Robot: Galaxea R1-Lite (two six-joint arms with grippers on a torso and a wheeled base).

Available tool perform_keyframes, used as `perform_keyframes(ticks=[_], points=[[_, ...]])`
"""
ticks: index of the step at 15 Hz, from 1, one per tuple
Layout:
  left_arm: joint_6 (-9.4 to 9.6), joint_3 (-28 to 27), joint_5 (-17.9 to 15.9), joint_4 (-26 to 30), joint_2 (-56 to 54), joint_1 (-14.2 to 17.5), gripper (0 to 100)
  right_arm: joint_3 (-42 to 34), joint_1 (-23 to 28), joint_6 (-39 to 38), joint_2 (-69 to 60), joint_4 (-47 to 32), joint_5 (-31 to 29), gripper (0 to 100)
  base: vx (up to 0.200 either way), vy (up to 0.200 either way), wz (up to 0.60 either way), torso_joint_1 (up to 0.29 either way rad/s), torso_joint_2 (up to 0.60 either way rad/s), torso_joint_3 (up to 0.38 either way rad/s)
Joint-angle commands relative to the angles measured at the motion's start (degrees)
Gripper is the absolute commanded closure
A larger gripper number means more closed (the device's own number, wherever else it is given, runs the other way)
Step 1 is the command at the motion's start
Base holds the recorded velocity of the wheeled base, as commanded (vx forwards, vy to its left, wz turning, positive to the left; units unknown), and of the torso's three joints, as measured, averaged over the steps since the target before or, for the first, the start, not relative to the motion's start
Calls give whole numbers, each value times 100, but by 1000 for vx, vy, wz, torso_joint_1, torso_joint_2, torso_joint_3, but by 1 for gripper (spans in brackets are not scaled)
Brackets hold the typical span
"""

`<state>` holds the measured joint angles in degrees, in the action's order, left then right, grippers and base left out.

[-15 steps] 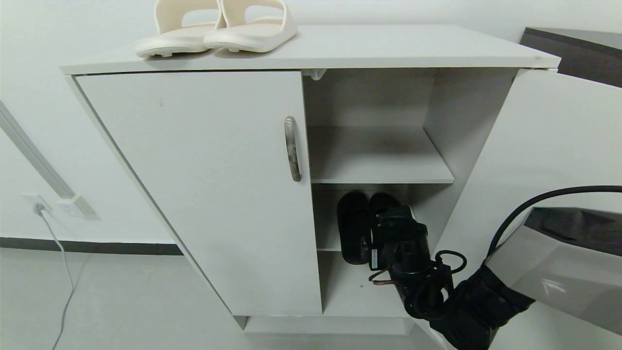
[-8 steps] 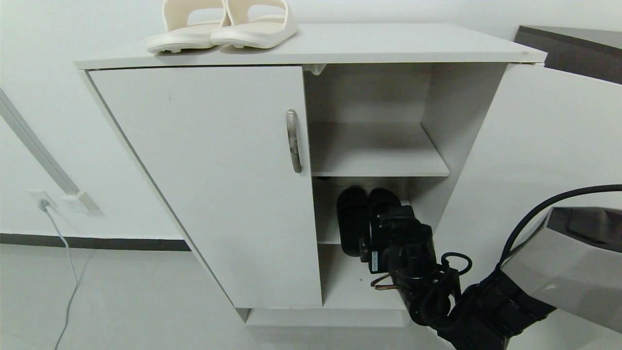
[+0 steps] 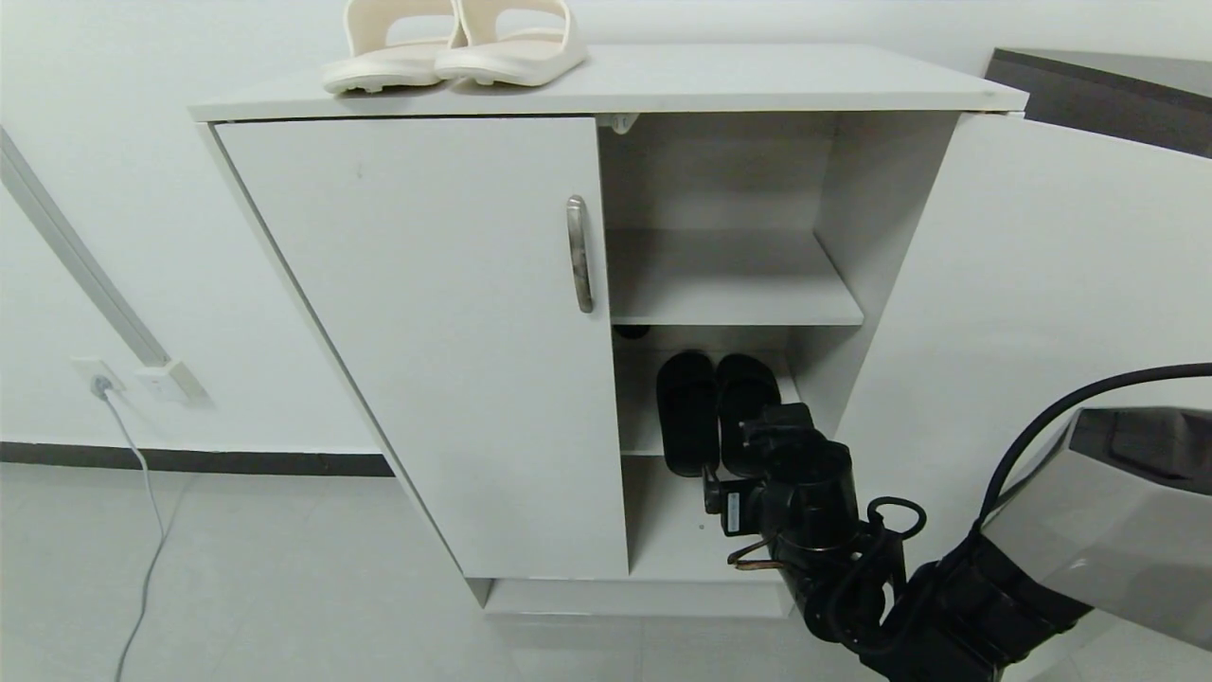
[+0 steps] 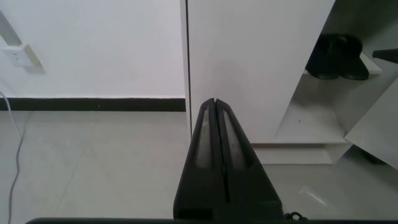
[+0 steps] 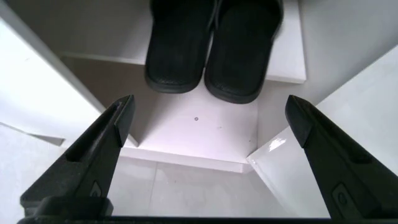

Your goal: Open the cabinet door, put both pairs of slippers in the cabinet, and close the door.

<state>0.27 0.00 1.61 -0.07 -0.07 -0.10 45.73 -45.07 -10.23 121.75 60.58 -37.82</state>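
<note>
Black slippers left inside cabinet; right gripper drawn back, fingers apart.

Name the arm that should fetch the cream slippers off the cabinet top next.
Probably right. The right gripper is open and empty, in front of the black slippers in the open compartment. The left gripper is shut, low, facing the closed left door, though the cream slippers lie above that door.
</note>
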Motion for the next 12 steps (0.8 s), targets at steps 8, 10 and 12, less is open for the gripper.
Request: perform_keyframes(ticks=[8, 10, 12], points=[[0, 0, -12, -1, 7, 1, 100, -38, -2, -6, -55, 7, 2, 0, 0, 0, 0, 0, 2, 95], [0, 0, -12, -1, 7, 1, 100, -81, 16, -6, -55, 7, 2, 0, 0, 0, 0, 0, 0, 149], [17, 0, -3, -1, 7, 1, 100, -196, -2, 12, -63, 7, 2, 0, 0, 0, 0, 4, -1, 28]])
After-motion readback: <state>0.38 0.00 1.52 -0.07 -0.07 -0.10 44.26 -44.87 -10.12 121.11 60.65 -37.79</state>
